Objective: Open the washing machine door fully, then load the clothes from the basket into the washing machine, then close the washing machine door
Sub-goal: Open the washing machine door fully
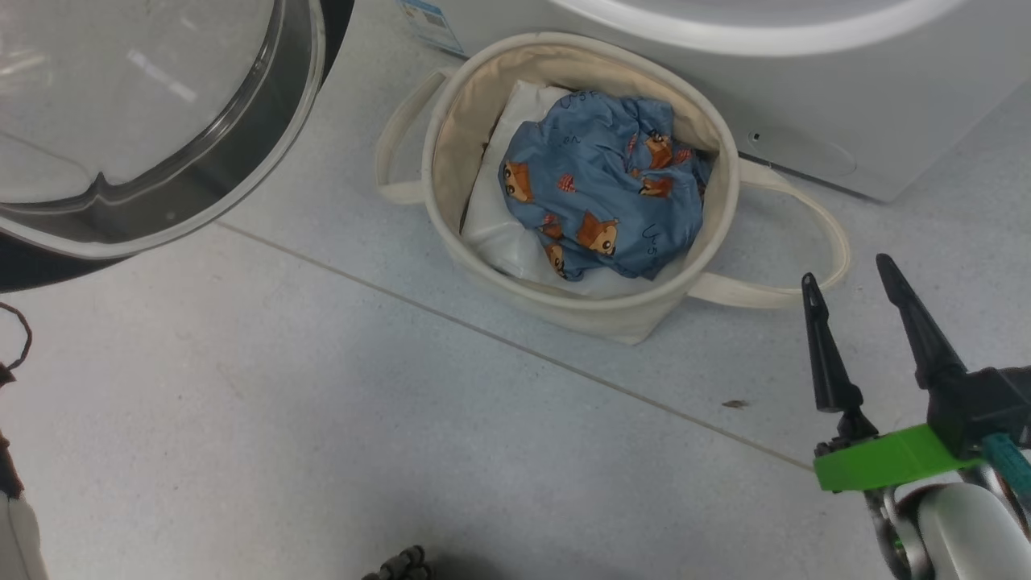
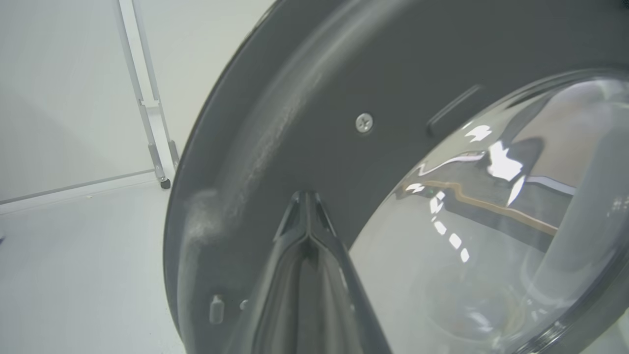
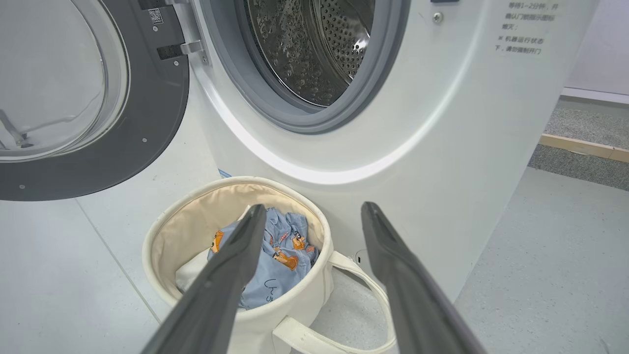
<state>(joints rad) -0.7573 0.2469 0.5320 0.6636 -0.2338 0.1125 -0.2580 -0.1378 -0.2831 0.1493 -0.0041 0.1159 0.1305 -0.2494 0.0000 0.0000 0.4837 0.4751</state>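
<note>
The washing machine door [image 1: 145,121] stands swung open at the upper left, its glass bowl facing me. The white washing machine [image 3: 417,123] shows its steel drum [image 3: 314,44] open. On the floor in front sits the cream basket [image 1: 451,121], and the blue bear-print clothes [image 1: 604,193] lie crumpled inside it. My right gripper [image 1: 847,270] is open and empty, to the right of the basket beside a loop handle. In its wrist view the right gripper [image 3: 313,209] points over the basket [image 3: 167,236] and clothes [image 3: 280,255]. My left gripper [image 2: 305,196] is shut, tips close to the door's dark inner rim [image 2: 295,98].
A plain white bundle [image 1: 507,217] lies under the clothes. A blue label [image 1: 431,20] marks the machine's lower corner. A metal frame leg on a caster [image 2: 157,147] stands beyond the door. A wooden strip [image 3: 580,147] edges the floor to the machine's right. A dark cable [image 1: 16,338] hangs at the left.
</note>
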